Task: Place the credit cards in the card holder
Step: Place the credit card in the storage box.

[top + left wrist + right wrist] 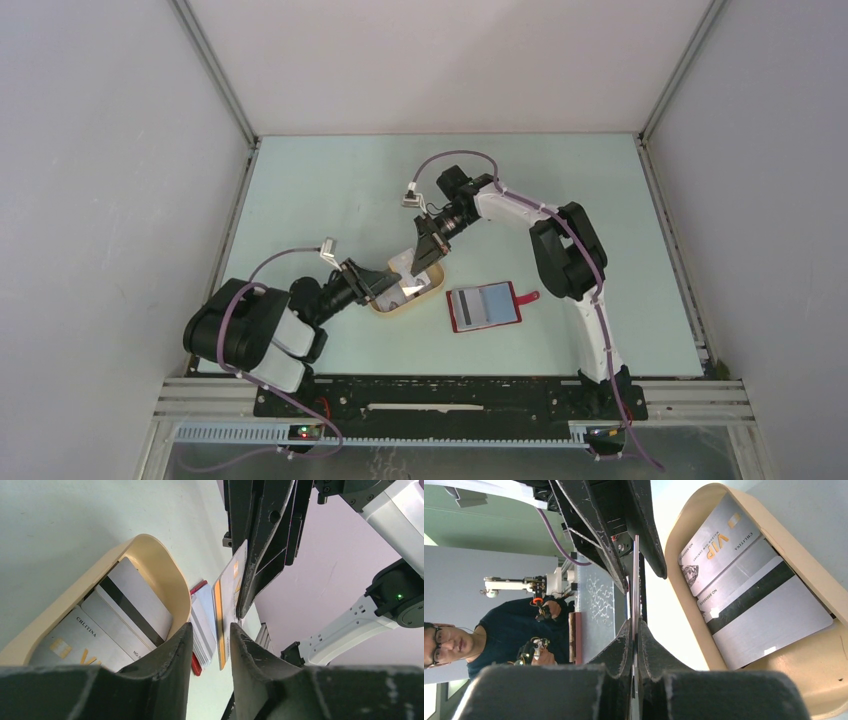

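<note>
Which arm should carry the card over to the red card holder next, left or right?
Right. The right gripper is shut on a card above the beige tray; the left gripper is open, gripping nothing. The card holder lies open on the right arm's side of the tray.

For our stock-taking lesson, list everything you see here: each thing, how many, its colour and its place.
table: one, pale green, under everything
tray: one, beige oval, mid-table
cards in tray: at least three, silvery-grey, one with a dark stripe, overlapping in the tray
held card: one, pale with orange-gold markings, above the tray
card holder: one, red with grey-blue inside, lying open right of the tray
person: one, dark top, glasses, background of the right wrist view
left hand: one, black, open, near the held card
right hand: one, black, shut on the held card
</note>
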You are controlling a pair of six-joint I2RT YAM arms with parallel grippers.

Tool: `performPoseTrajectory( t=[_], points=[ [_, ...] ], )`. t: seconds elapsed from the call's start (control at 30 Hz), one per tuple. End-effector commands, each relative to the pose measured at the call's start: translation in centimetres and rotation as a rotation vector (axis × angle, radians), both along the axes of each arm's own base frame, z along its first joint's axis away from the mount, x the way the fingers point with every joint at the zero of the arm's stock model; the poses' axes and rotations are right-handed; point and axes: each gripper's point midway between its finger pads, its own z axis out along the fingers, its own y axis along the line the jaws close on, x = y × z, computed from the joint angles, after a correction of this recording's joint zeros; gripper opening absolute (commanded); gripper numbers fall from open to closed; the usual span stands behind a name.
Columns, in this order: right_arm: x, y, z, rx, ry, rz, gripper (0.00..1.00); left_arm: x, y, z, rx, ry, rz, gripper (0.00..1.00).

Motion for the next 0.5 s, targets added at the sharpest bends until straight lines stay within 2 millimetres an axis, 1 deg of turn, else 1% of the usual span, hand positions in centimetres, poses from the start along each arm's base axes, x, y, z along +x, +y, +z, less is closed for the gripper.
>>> performPoseTrajectory(
  t=[0.0, 0.27, 0.3, 0.43, 0.47],
  points=[
    [0.20, 0.29, 3.22, 0.092, -0.038, 0.018, 0.07, -0.49, -0.13, 1.40, 0.001, -0.092, -0.036, 0.36],
    [0.15, 0.27, 3.26, 0.106, -0.006, 0.021, 0.07, -0.57, -0.34, 1.73, -0.005, -0.101, -0.055, 0.26],
    [0.15, 0.25, 3.22, 0.106, -0.002, 0.020, 0.07, -0.59, -0.38, 1.78, -0.005, -0.102, -0.058, 0.23],
    [0.28, 0.23, 3.19, 0.109, 0.008, 0.018, 0.07, -0.74, -0.51, 1.99, -0.007, -0.111, -0.072, 0.03],
    [0.31, 0.22, 3.16, 0.109, 0.011, 0.017, 0.07, -0.77, -0.53, 2.06, -0.008, -0.113, -0.074, 0.01]
  ],
)
